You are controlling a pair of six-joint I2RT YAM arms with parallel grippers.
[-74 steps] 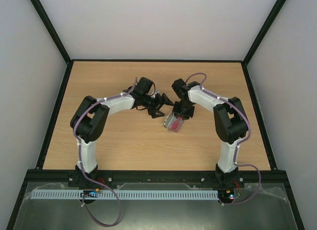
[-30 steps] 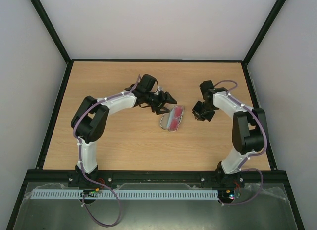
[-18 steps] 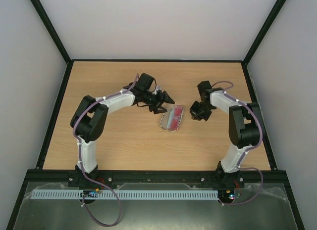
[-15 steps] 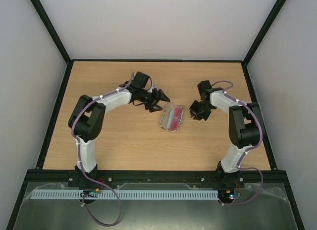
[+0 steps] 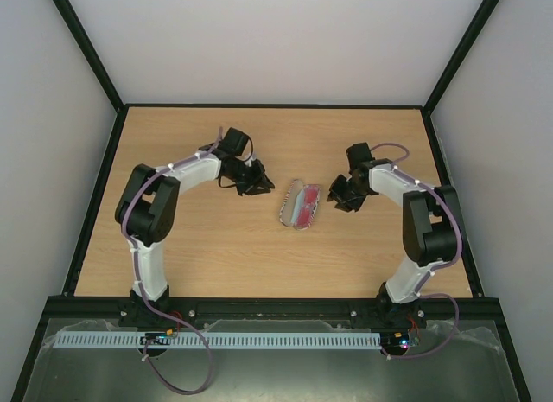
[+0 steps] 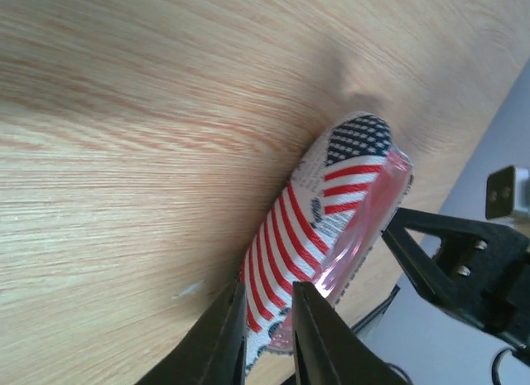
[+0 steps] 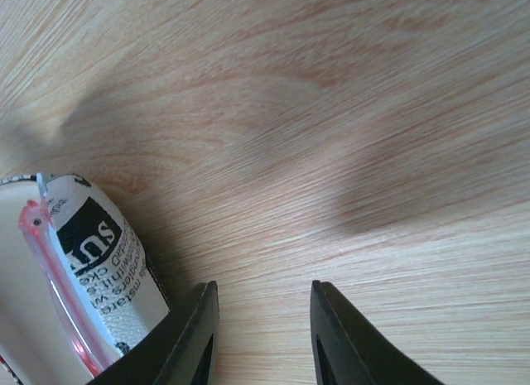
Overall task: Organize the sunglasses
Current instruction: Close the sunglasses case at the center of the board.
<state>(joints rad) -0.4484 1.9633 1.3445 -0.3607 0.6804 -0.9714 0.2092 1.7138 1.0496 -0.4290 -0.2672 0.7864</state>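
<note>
The sunglasses (image 5: 304,203) show as a red shape lying inside the open flag-patterned case (image 5: 298,207) in the middle of the table. In the left wrist view the striped case (image 6: 319,211) lies just ahead, with a pink-red lens edge (image 6: 370,204) along its side. My left gripper (image 5: 259,184) is a little to the left of the case. Its jaws (image 6: 267,287) are closed to a narrow slit with nothing in them. My right gripper (image 5: 339,194) hangs at the case's right end, and its jaws (image 7: 263,290) are partly open over bare wood. Beside them lie a white printed panel (image 7: 103,252) and a red rim (image 7: 54,290).
The wooden table (image 5: 216,246) is fenced by black frame rails (image 5: 95,194) and white walls. Beyond the case in the left wrist view, the right arm's black fingers (image 6: 464,261) sit close by. Both arm bases stand at the near edge.
My left gripper drew back to the left, away from the case, and its jaws closed partway. My right gripper stayed at the case's right end and opened somewhat. The case has not moved.
</note>
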